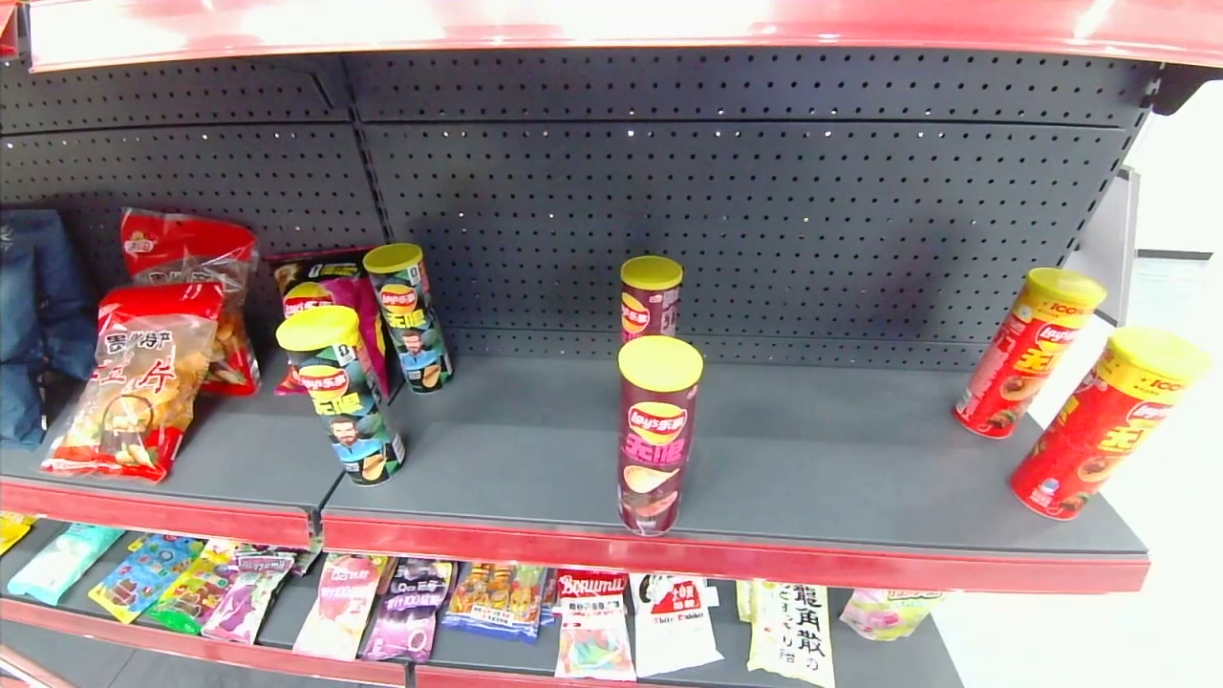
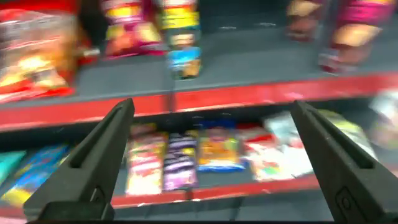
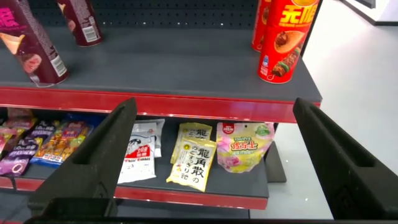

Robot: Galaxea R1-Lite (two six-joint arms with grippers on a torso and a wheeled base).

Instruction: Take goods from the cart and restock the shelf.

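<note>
Wrist views — right tool (image 3: pixel 214 102) and left tool (image 2: pixel 211 104) empty before the shelf (image 1: pixel 726 559).
Both have fingers spread wide. Behind the shelf's red edge a maroon can (image 1: pixel 657 435) and two red cans (image 1: pixel 1108 420) stand upright — the bare board between them is judged nearer the right arm. The left wrist view is smeared; the right one crops the red cans' tops.

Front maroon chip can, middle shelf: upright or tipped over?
Upright. The front maroon chip can stands on its base by the shelf's front edge, yellow lid on top.
</note>
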